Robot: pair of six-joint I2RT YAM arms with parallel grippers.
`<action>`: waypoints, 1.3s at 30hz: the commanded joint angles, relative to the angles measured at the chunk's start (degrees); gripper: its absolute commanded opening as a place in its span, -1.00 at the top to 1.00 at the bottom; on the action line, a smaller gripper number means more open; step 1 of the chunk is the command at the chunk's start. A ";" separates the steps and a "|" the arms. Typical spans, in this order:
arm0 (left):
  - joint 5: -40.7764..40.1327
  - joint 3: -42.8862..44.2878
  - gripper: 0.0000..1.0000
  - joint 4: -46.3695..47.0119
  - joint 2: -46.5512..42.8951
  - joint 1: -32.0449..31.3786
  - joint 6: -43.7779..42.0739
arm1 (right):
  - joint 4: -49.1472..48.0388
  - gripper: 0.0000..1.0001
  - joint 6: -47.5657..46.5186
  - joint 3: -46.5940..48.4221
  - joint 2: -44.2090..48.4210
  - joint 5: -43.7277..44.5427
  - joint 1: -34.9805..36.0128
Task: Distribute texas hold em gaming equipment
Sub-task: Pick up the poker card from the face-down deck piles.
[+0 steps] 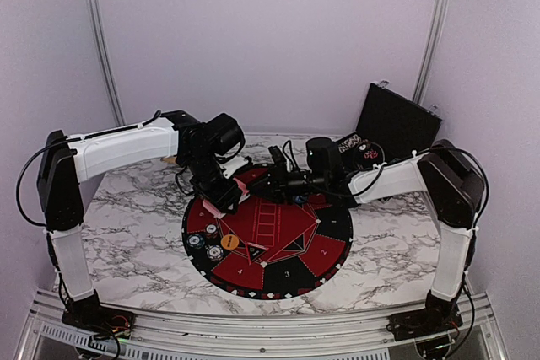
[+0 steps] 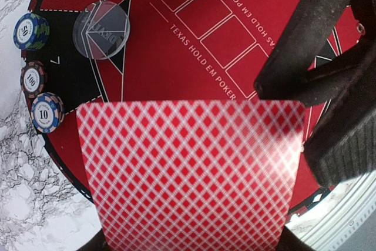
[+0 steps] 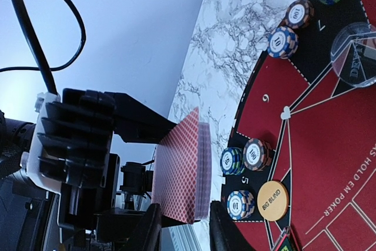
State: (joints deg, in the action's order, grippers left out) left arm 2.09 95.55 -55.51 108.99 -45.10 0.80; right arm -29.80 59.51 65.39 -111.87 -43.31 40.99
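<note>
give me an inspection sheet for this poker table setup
surface: marble table, round mat lying flat
job's things: card deck held up; chips in two groups of three at mat rim; orange disc and clear disc on mat
clutter: black case at back right
grippers: left gripper jaws shut on card deck; right gripper jaws open at its edge
cables: black cable loops above left gripper
surroundings: plain walls, metal poles at the walls, metal rails along the front
</note>
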 commanded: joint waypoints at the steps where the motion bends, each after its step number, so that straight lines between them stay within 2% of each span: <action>1: 0.29 0.17 0.32 0.66 -1.39 0.33 -0.53 | 0.93 0.43 -1.40 2.76 -0.26 0.77 0.35; 15: 0.89 -0.01 0.32 0.58 -1.51 0.34 -2.03 | 1.52 0.15 -2.11 4.55 -2.46 0.42 1.12; 28: 1.09 0.42 0.32 0.57 -1.24 0.31 -1.78 | -0.65 -0.24 -1.62 3.93 -3.19 -0.87 1.43; 39: 1.14 1.22 0.32 0.49 -1.06 0.29 -1.90 | -2.87 -0.29 -0.21 4.39 -5.23 -1.93 1.99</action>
State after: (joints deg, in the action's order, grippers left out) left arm 2.55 95.55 -55.51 108.99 -45.10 -0.51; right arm -29.78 58.54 67.94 -115.85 -44.34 42.44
